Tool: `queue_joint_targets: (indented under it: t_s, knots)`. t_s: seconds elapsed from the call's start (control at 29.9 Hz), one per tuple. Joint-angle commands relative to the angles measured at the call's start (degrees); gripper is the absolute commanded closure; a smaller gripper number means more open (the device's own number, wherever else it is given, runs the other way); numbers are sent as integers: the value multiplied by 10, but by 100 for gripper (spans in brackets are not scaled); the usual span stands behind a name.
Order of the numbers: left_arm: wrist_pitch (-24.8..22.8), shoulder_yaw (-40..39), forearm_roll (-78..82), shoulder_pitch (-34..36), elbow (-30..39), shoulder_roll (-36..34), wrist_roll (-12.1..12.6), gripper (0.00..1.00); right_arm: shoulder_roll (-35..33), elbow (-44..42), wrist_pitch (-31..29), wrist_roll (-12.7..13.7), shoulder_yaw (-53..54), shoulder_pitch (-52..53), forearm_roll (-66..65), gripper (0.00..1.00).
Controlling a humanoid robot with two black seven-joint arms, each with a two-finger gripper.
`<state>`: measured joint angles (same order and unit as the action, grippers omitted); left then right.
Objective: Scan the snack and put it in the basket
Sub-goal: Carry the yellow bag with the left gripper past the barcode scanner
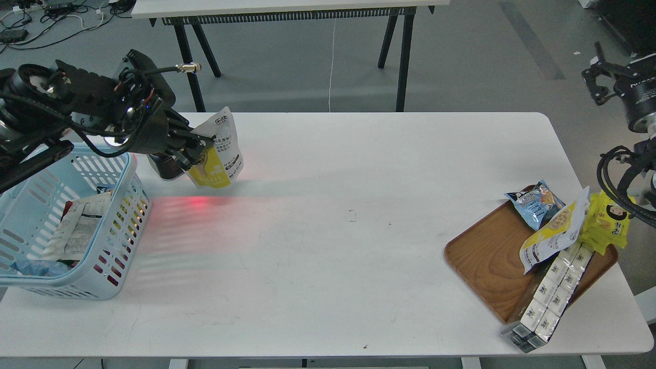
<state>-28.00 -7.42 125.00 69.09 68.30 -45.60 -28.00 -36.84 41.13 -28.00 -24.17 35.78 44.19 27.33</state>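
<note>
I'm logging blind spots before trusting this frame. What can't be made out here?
- Head view: the left hand covers part of the snack.
- The basket is cut off by the left edge, and its contents are partly hidden by its wall.

Basket (102, 279) far left, tray (487, 259) far right — both on table (318, 246).

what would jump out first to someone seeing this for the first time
First, the left gripper holding a silver-and-yellow snack pouch above the white table, far left, with a red glow on the tabletop below it. Next, the light blue basket at the left edge, already holding packets. Then the wooden tray of snacks at the right.
</note>
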Motion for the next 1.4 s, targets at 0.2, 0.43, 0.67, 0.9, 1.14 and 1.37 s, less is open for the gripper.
queue_joint_targets:
  t_s: [0.2, 0.43, 0.67, 0.9, 1.14, 1.37]
  knots:
    - [0, -2, 0, 0, 0, 0, 0, 100, -1, 0, 0, 0, 0, -1, 0, 1]
    - [0, -4, 0, 3, 2, 1, 0, 100, -1, -1, 0, 0, 1, -1, 0, 1]
    - [0, -4, 0, 5, 3, 2, 0, 100, -2, -1, 0, 0, 7, 1, 0, 1]
    - [0, -5, 0, 5, 3, 2, 0, 100, -6, 0, 0, 1, 8, 3, 0, 1]
    - [0, -8, 0, 3, 8, -4, 0, 100, -6, -1, 0, 0, 9, 3, 0, 1]
    - [0, -59, 0, 3, 67, -55, 0, 100, -5, 0, 0, 1, 20, 3, 0, 1]
